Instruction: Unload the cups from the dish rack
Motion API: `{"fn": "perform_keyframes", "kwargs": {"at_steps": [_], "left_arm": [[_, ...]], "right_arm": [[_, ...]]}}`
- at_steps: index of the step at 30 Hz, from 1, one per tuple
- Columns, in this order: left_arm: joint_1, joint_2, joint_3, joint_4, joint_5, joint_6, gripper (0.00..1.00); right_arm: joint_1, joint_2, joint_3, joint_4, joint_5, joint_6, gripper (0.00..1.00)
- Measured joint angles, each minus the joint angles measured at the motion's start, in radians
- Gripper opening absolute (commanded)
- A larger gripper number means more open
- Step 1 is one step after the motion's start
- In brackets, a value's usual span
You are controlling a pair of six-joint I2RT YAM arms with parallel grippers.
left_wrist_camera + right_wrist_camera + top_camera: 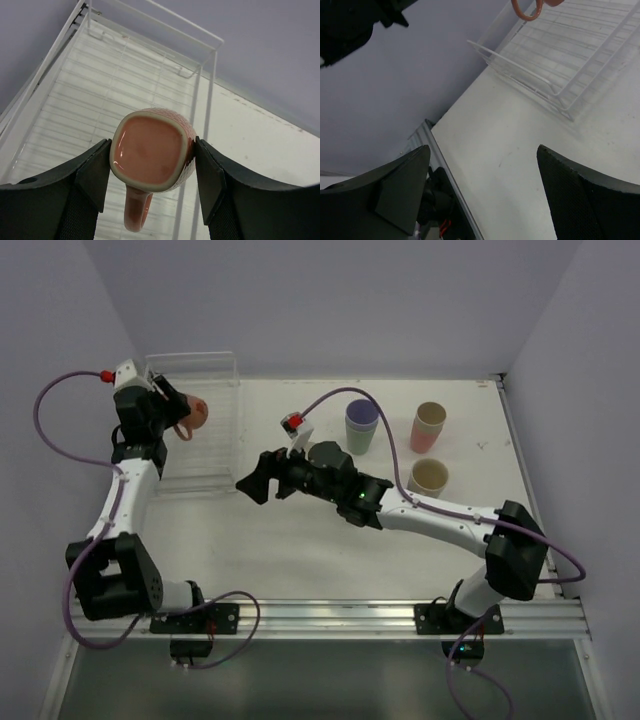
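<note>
The white table (300, 540) fills the top view, walled by plain lavender panels. On its far left part stands the dish rack (210, 452), a rectangle of thin white wire grid with low clear walls, one long side near the left wall.

The left arm (125, 505) rises from its base at the near edge and reaches up over the rack. The right arm (440, 512) stretches high across the table from the right base toward the rack's near right corner.

The left gripper (152, 167) is clamped on a pink mug (150, 157): each black finger (95, 172) presses a side of the mug's body. The right gripper (487, 187) holds nothing. Its jaws stand wide apart above bare table, just short of the rack's corner.

Four tumblers stand upright on the table, well right of the rack. A purple tumbler (362, 414) sits nested in a green tumbler (360, 444). To their right is a pink tumbler (424, 436) with a beige-looking rim. A beige tumbler (428, 477) stands just in front of it.

The pink mug hangs over the rack's wire floor near the middle of its width, with its rounded-square mouth turned toward the left wrist camera and its handle (136, 215) pointing down in that view. In the right wrist view only the handle's loop shows, at the top edge above the rack. Whether the mug touches the grid I cannot tell.
</note>
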Motion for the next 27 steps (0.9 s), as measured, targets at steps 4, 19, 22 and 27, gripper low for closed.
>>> {"fn": "perform_keyframes", "kwargs": {"at_steps": [4,19,22,27], "left_arm": [[0.000,-0.183,-0.083,0.011,0.035,-0.044,0.01],[0.000,-0.523,-0.257,0.080,0.334,-0.320,0.00],[0.000,-0.546,-0.271,0.143,0.390,-0.381,0.00],[0.000,-0.547,-0.296,0.231,0.484,-0.473,0.00]], "right_arm": [[-0.026,0.090,0.120,0.034,-0.035,0.051,0.89],[-0.177,0.223,0.214,0.196,-0.244,0.231,0.92],[-0.205,0.223,0.202,0.222,-0.291,0.240,0.92],[-0.205,0.222,0.195,0.253,-0.318,0.237,0.92]]}}
